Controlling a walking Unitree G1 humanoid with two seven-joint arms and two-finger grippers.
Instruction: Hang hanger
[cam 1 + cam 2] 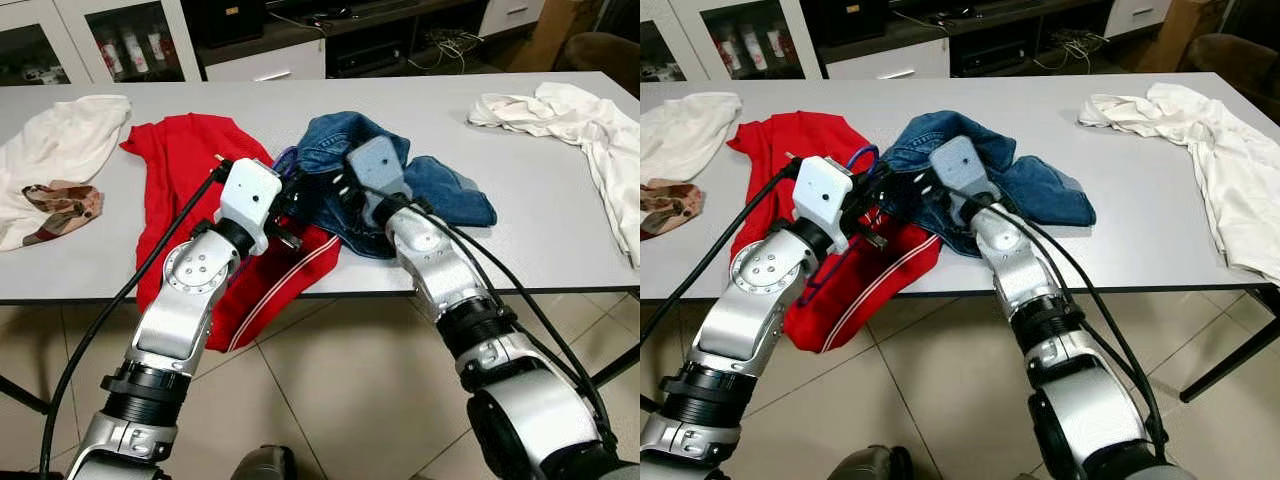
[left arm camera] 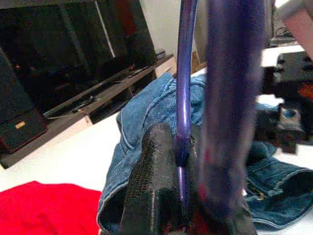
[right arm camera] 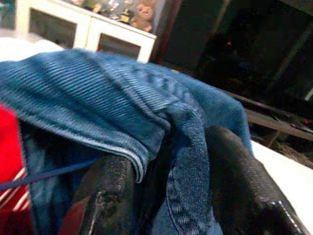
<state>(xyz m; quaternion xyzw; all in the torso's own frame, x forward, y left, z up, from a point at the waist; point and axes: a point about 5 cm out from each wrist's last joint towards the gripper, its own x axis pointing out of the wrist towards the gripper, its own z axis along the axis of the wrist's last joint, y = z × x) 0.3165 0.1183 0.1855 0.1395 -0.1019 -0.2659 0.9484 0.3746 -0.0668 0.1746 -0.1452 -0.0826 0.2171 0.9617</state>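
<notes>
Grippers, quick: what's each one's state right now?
Left gripper: shut on the blue hanger.
Right gripper: fingers open around the blue denim garment.

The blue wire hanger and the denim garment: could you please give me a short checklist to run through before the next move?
1. Left gripper holds the thin blue wire hanger: ok, the wire sits pinched between its fingers.
2. Right gripper has the blue denim garment: not ok, cloth lies bunched between its open black fingers.
3. Hanger threaded inside the denim: cannot tell, the arms hide it.
4. Denim free of the red garment with white stripes: not ok, the two touch.
5. Denim supported by the grey table: ok.
</notes>
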